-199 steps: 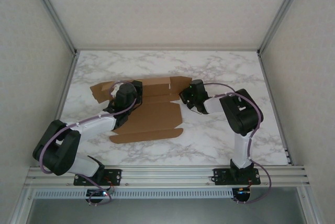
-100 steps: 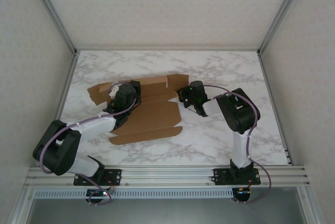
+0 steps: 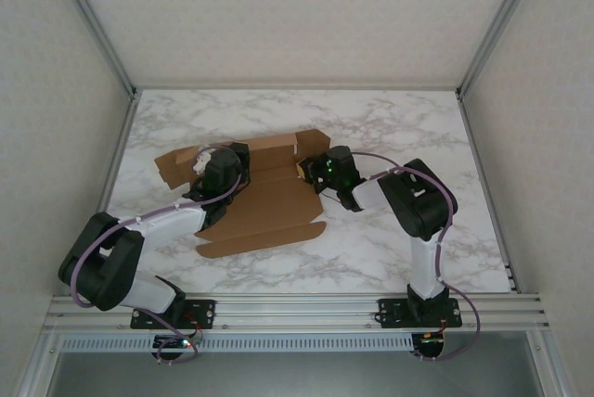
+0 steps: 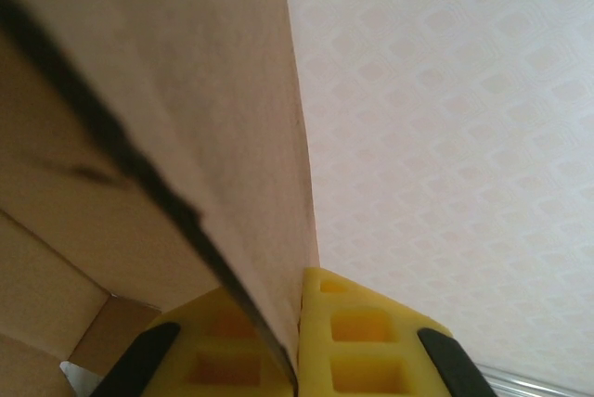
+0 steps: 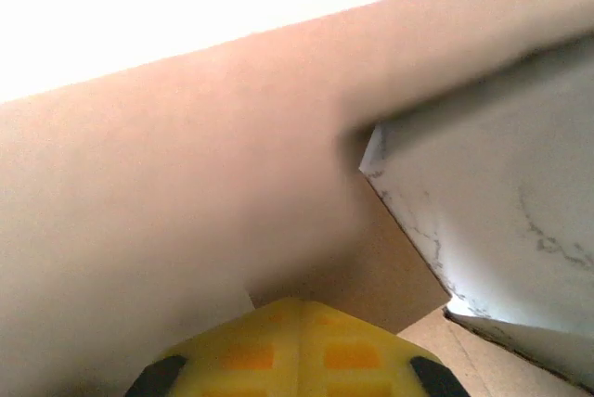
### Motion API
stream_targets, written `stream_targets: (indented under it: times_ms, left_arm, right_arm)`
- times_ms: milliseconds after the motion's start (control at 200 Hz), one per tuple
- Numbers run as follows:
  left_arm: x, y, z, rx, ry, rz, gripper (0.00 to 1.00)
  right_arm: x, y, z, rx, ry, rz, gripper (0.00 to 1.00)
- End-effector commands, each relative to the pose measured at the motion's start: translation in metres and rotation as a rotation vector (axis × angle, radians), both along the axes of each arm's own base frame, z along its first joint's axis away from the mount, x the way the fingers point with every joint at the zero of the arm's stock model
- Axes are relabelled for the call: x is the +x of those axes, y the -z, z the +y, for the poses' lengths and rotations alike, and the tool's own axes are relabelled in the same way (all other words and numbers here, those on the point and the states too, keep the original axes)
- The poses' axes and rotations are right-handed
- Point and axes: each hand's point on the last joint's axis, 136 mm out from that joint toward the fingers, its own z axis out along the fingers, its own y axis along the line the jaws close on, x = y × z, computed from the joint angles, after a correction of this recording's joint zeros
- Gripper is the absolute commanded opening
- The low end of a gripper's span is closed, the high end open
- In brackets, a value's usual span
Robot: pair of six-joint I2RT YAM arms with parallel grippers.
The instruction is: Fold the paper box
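The paper box (image 3: 269, 211) is a brown cardboard sheet lying partly folded on the marble table (image 3: 390, 128), left of centre. My left gripper (image 3: 234, 160) sits at the box's back left part. In the left wrist view it (image 4: 299, 341) is shut on the edge of a raised cardboard panel (image 4: 186, 91), pinched between the yellow fingers (image 4: 371, 332). My right gripper (image 3: 304, 172) is at the box's right end. Seen from the right wrist, it (image 5: 299, 309) is shut with nothing between the pads, its tip against a raised cardboard flap (image 5: 186, 184).
Textured white walls (image 3: 278, 17) close in the table on the back and both sides, with metal frame posts (image 3: 111, 54) at the corners. Bare marble lies to the right of the box (image 5: 492, 221) and along the front. The arm bases (image 3: 413, 309) are bolted to the near rail.
My right gripper has moved left against the box's right end, and the flap there has swung inward and up. The box shifted slightly left. The left gripper keeps its grip, hardly moving.
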Motion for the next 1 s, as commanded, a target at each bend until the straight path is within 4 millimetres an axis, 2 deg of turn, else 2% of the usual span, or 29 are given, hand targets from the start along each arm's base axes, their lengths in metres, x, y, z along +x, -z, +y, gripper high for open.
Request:
stream_targets:
  times_ms: [0, 305, 471, 586, 706, 781, 996]
  left_arm:
    - [-0.018, 0.052, -0.008, 0.047, 0.068, 0.171, 0.00]
    - [-0.020, 0.054, -0.011, 0.050, 0.081, 0.176, 0.00]
    - [-0.021, 0.054, -0.011, 0.049, 0.081, 0.175, 0.00]
    - [-0.020, 0.052, -0.010, 0.055, 0.080, 0.172, 0.00]
    - [-0.020, 0.051, -0.011, 0.057, 0.080, 0.172, 0.00]
    - [-0.020, 0.052, -0.008, 0.062, 0.074, 0.177, 0.00]
    - [-0.023, 0.048, 0.002, 0.080, 0.043, 0.174, 0.00]
  right_arm:
    - [-0.014, 0.019, 0.017, 0.001, -0.062, 0.058, 0.00]
    - [-0.020, 0.056, 0.017, -0.095, -0.073, 0.149, 0.00]
    - [-0.033, 0.079, 0.001, -0.234, -0.070, 0.240, 0.00]
    - [-0.038, 0.086, -0.007, -0.283, -0.059, 0.266, 0.00]
    - [-0.035, 0.080, -0.004, -0.275, -0.078, 0.246, 0.01]
    - [-0.031, 0.067, -0.001, -0.259, -0.092, 0.196, 0.05]
    - [-0.026, 0.025, -0.014, -0.279, -0.098, 0.072, 0.12]
